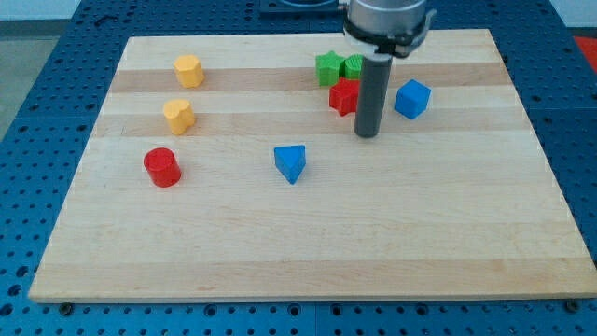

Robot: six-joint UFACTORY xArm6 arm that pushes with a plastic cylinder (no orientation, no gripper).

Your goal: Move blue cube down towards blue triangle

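Note:
The blue cube (412, 98) sits on the wooden board at the view's upper right. The blue triangle (291, 162) lies near the board's middle, down and to the left of the cube. My tip (367, 134) is the lower end of the dark rod and rests on the board just left of and slightly below the blue cube, apart from it. It stands right of and below a red star-shaped block (344, 96), close to it, with no gap visible between the rod and the block.
A green star block (327, 67) and a green block (353, 66) sit above the red one. Two yellow blocks (188, 70) (178, 116) and a red cylinder (161, 167) are at the view's left. The board's right edge (536, 140) lies beyond the cube.

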